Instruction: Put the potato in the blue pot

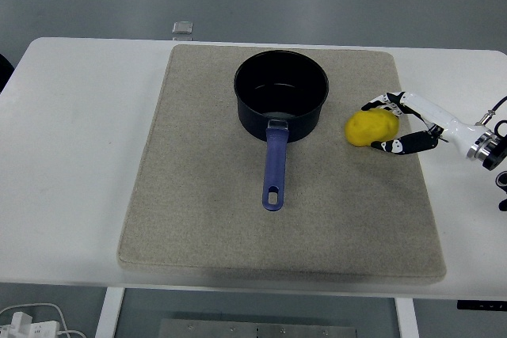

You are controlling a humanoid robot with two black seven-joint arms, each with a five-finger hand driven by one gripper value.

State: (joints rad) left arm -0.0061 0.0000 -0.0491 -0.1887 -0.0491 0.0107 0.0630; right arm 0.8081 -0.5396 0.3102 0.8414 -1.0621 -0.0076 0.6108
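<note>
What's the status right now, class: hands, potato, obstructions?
Right hand closed around potato. Potato on mat, right of pot. Path clear.

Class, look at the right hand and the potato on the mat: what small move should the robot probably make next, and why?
Probably keep the right hand firmly closed on the potato and lift it. The fingers already curl around its right side, but it appears to rest on the mat, and the pot stands open to its left.
</note>
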